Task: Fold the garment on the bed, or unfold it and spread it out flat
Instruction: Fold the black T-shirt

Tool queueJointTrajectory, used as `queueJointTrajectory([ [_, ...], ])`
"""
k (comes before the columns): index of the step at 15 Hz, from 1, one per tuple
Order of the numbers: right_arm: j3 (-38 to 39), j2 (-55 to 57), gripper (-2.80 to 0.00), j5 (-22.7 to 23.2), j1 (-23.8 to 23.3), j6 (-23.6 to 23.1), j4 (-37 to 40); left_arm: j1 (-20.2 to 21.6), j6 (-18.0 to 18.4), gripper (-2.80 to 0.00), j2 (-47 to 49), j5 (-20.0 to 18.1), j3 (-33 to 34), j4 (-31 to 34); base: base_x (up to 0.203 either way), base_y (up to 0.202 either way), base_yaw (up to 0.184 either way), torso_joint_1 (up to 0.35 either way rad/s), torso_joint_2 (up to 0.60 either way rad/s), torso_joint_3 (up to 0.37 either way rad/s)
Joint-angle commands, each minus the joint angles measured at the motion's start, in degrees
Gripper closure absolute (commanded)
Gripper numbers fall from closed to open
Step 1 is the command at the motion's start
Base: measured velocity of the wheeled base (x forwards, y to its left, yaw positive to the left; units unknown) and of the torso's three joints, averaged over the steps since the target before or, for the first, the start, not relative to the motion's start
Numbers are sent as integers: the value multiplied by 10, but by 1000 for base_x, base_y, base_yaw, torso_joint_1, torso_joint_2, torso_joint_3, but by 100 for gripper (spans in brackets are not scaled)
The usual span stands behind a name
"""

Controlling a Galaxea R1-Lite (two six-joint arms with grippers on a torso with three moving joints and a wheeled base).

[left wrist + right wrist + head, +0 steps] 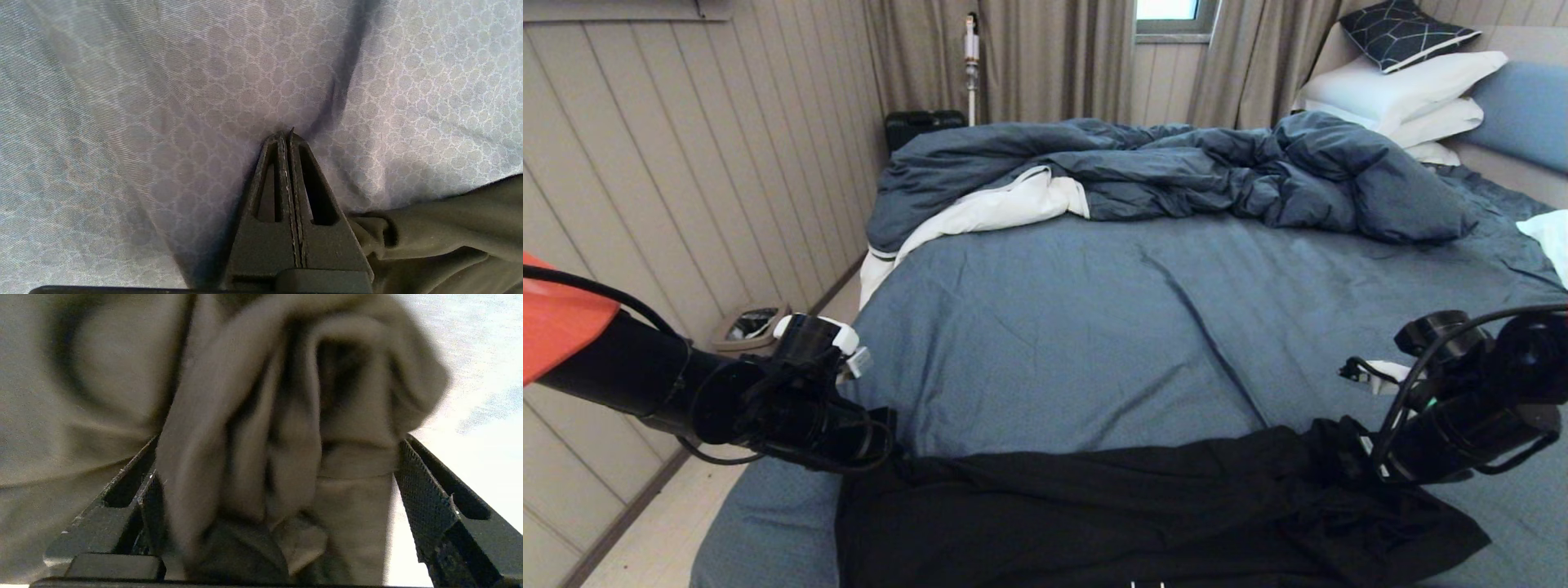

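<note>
Black crumpled garment [1143, 514] on honeycomb-weave bed [1094, 327]; left pincer [287, 136] closed, empty; right pincer [278, 473] wide, straddling folds.

dim room light; right wrist view blurred.

Panelled wall [686, 163] w/ beige curtains [1045, 57], small window [1168, 10].

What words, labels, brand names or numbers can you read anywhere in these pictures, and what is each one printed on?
No text can be read in any view.
Black garment: small white marks at its near edge, cut off by the head view's frame, unreadable.
Bed sheet: woven pattern only, no lettering.
Patterned cushion: line design, no words.
Left wrist and right wrist: no legible markings.
</note>
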Motion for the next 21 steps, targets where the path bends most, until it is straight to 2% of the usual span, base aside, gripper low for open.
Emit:
queueJointTrajectory([
  [1,3,16,-280,4,22,8,3,0,-1,0,3,-1,0,0,0,0,0,0,0,0],
  [4,3,14,-280,4,39,22,3,0,-1,0,3,0,0,0,0,0,0,0,0,0],
  [5,3,8,0,3,53,30,3,0,-1,0,2,0,0,0,0,0,0,0,0,0],
  [13,-4,-38,0,1,42,31,5,0,-2,0,10,-1,-3,0,0,0,0,0,0,0],
  [19,-23,-65,0,1,-30,-3,9,0,-2,0,8,0,-2,0,0,0,0,0,0,0],
  [21,-33,-63,0,1,-74,-21,10,0,-2,0,9,0,-2,0,0,0,0,0,0,0],
])
